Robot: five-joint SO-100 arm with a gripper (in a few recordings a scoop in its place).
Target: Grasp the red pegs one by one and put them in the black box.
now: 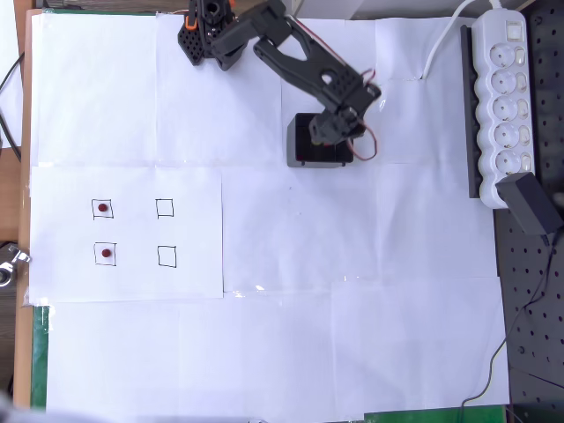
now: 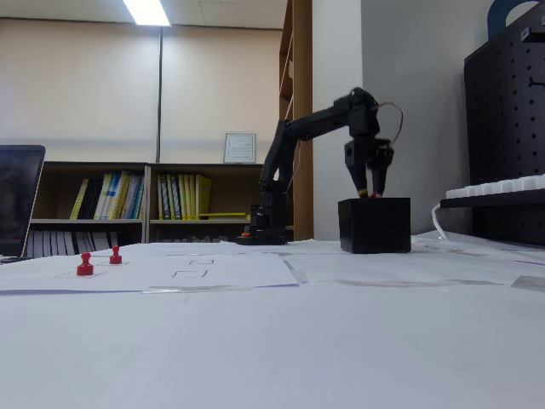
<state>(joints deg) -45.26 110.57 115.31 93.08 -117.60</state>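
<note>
Two red pegs (image 2: pixel 85 265) wait lower left on their squares; gripper (image 2: pixel 372 192) over black box (image 2: pixel 375 225) clasps a peg, two squares vacated.

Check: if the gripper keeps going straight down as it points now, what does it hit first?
Most likely the black box: the gripper points down right over its open top, seemingly holding a red peg.

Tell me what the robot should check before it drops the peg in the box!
1. Gripper right above the black box: ok.
2. Something red sits between its fingertips in the fixed view, probably a peg: ok.
3. Box standing upright on the table: ok.
4. Pegs already inside the box: cannot tell, the inside is hidden.
5. Two red pegs waiting in the drawn squares: ok.
</note>
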